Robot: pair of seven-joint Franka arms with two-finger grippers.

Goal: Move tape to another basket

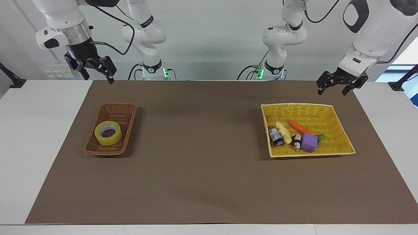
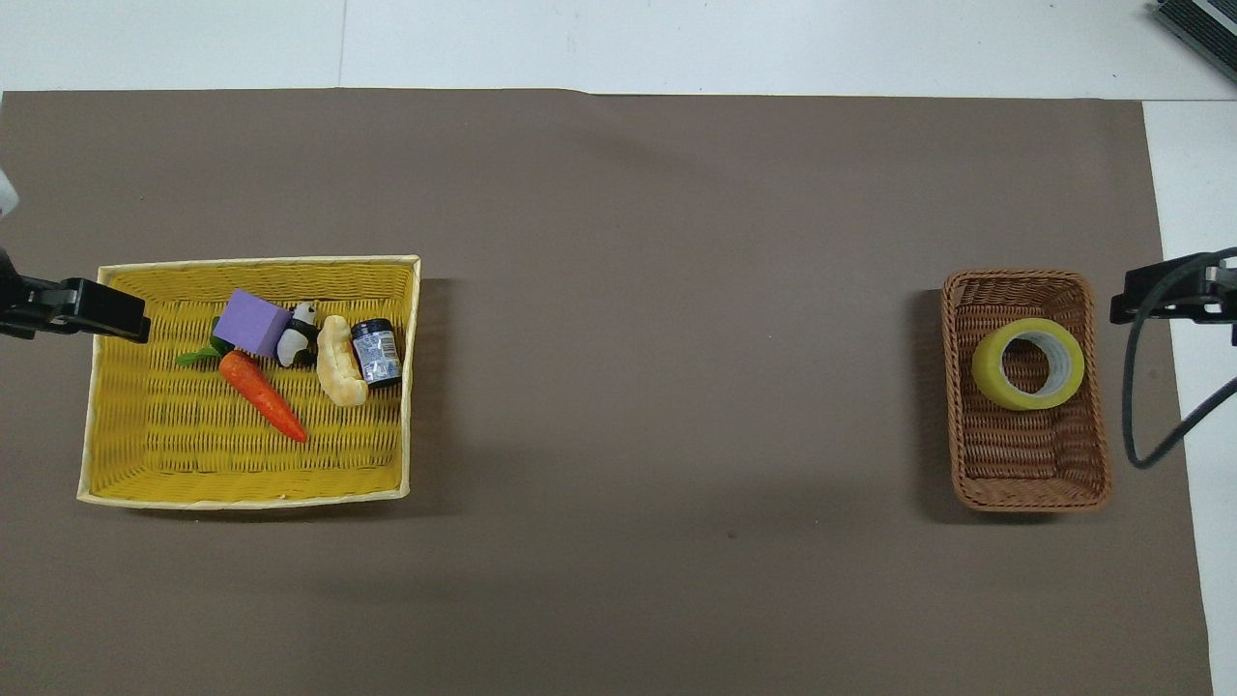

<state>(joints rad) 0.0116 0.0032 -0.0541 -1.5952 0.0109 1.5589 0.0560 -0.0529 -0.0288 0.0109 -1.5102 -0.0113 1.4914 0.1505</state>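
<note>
Tape's sitting in the brown wicker basket

Your tape (image 1: 108, 133) lies flat in the brown wicker basket (image 1: 123, 115). Right end effector (image 1: 97, 69) hangs above that basket, fingers apart, empty; left end effector (image 1: 337, 86), also spread, waits by the yellow basket (image 1: 339, 118).

A translucent yellow tape roll (image 1: 108, 133) with a pale grey core lies in a dark brown woven wicker basket (image 1: 111, 129). The larger basket (image 1: 307, 111) is bright yellow weave, holding an orange carrot (image 1: 300, 127), purple cube (image 1: 309, 142) and black-and-white panda (image 1: 297, 141). The mat (image 1: 202, 156) is plain brown.
</note>
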